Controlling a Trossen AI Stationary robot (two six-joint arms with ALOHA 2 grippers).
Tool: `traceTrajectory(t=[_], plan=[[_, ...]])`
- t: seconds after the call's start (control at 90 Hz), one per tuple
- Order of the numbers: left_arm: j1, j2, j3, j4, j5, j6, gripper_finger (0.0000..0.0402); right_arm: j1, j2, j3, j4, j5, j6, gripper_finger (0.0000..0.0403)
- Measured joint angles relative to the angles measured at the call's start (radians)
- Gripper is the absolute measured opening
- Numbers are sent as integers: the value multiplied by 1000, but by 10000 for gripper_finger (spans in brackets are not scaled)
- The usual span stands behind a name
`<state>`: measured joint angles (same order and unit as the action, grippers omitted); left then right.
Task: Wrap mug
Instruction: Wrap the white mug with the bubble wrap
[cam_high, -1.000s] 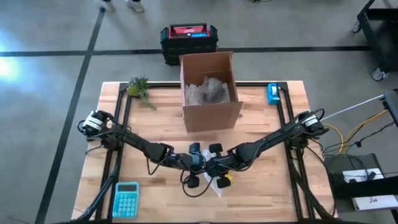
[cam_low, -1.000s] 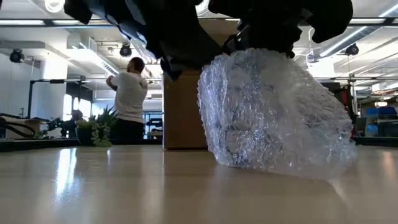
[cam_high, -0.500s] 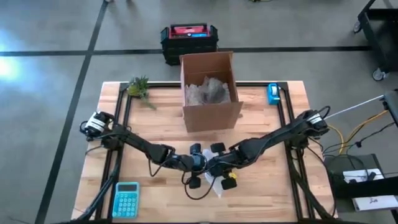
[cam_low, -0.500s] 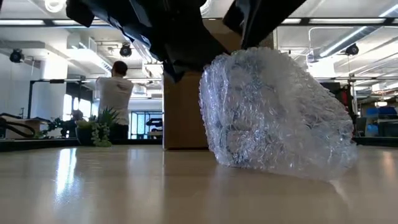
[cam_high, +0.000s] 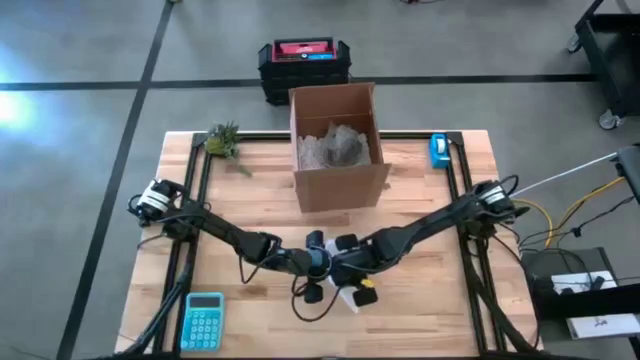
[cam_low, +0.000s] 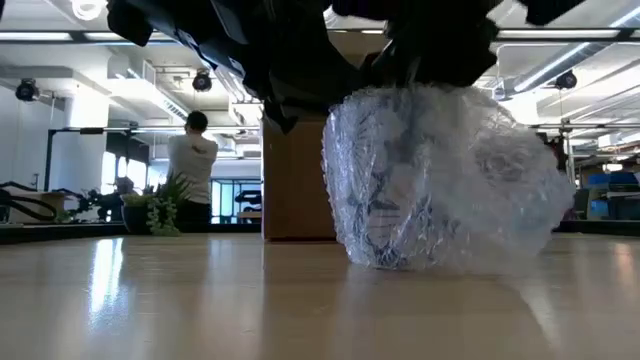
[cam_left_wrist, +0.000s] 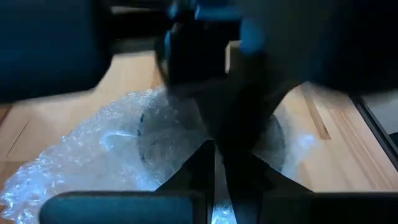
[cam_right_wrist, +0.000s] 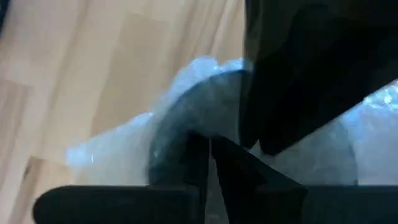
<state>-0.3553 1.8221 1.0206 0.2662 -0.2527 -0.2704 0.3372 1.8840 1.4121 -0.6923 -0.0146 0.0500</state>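
Spanning the scene is the wooden worktop (cam_high: 250, 200), with the cardboard box (cam_high: 338, 145) standing open at its far middle, a wad of bubble wrap inside. Down at the near middle sits the bubble-wrapped mug (cam_low: 430, 180), and it looks different from a moment ago: the bundle was leaning with a tail of wrap trailing out to one side, and now it stands squarer and more upright, the wrap gathered in closer. Both arms meet right over it. The left claw (cam_high: 318, 268) presses in from the left, the right claw (cam_high: 350, 270) from the right, having shifted slightly since half a second back. Both look pinched onto the wrap, though the wrist views are too dark to be certain. Smaller items: the teal calculator (cam_high: 203, 320) at the near-left corner, the little plant (cam_high: 222, 140) far left.
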Motion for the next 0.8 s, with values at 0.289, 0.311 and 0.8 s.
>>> traceTrajectory(t=[0.289, 0.311, 0.8], plan=[[0, 0, -2, 25, -1, 0, 23, -4, 35, -42, 59, 23, 6, 18], [0, 0, -2, 27, -2, 1, 23, -4, 36, -42, 60, 28, 6, 18], [0, 0, -1, 31, 2, 4, 23, 4, -141, -7, -92, 92, 12, 18]])
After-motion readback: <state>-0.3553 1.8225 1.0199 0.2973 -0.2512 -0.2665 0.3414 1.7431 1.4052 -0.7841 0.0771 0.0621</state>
